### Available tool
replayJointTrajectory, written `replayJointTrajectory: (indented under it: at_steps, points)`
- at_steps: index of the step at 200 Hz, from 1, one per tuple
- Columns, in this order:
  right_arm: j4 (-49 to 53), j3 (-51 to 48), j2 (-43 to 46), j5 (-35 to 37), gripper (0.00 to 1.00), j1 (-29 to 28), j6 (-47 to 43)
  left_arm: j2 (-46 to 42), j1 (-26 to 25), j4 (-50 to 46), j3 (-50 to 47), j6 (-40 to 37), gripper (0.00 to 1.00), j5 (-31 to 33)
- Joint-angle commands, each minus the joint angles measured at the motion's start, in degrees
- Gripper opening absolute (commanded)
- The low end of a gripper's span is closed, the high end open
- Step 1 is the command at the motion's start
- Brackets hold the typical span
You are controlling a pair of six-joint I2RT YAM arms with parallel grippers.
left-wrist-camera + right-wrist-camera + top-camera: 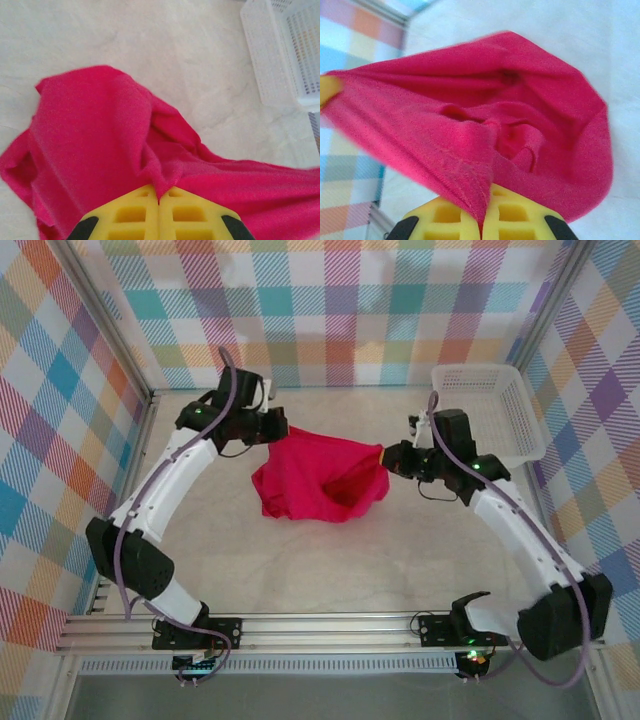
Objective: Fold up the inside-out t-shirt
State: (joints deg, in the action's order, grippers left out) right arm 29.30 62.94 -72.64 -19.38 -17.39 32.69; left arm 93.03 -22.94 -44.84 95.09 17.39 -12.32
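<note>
The inside-out t-shirt (318, 480) is a bright red bundle hanging between both arms over the middle of the table, its lower part sagging onto the surface. My left gripper (283, 428) is shut on the shirt's upper left edge; in the left wrist view red cloth (120, 145) is pinched between the yellow fingers (131, 215). My right gripper (388, 456) is shut on the shirt's right edge, and a seamed fold of the shirt (480, 125) runs down between its yellow fingers (512, 215). The stretched top edge leaves an open pocket facing the right arm.
A white mesh basket (497, 410) stands at the back right, close behind the right arm, and shows as the basket (285, 50) in the left wrist view. Checked walls enclose the table (330, 550). The rail with both arm bases runs along the near edge.
</note>
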Motion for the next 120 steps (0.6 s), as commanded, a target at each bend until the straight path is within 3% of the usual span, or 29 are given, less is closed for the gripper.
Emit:
replayJointTrajectory:
  at_steps: [1,18,39,47,64,94,109,120]
  points:
    - [-0.7,-1.0,-8.6,5.7,0.02,5.3,1.0,8.7,1.1,0.7,0.3,1.8,0.0,4.6]
    - [1.1,3.4,-16.3,9.7,0.05,5.3,0.8,14.6,1.1,-0.5,5.2,2.1,0.0,6.9]
    - [3.2,6.3,-18.4,10.2,0.3,3.6,1.2,18.8,1.0,-2.8,10.8,2.3,0.0,6.4]
    - [4.3,6.5,-17.4,12.1,0.34,2.0,1.2,19.0,1.0,-2.9,11.4,2.5,0.0,6.3]
    - [6.0,5.4,-14.1,15.2,0.4,-2.2,1.3,18.2,1.0,-2.5,10.7,2.4,0.0,6.4]
    - [3.8,0.9,-10.3,14.9,0.4,-10.0,3.0,16.7,1.0,-2.4,8.8,2.4,0.0,6.9]
    - [0.5,-1.4,-11.6,12.5,0.45,-11.3,3.8,16.2,0.9,-2.6,8.3,2.2,0.0,6.4]
    - [1.4,-0.7,-14.2,15.2,0.51,-11.2,3.5,15.3,0.9,-2.3,7.1,2.1,0.0,5.5]
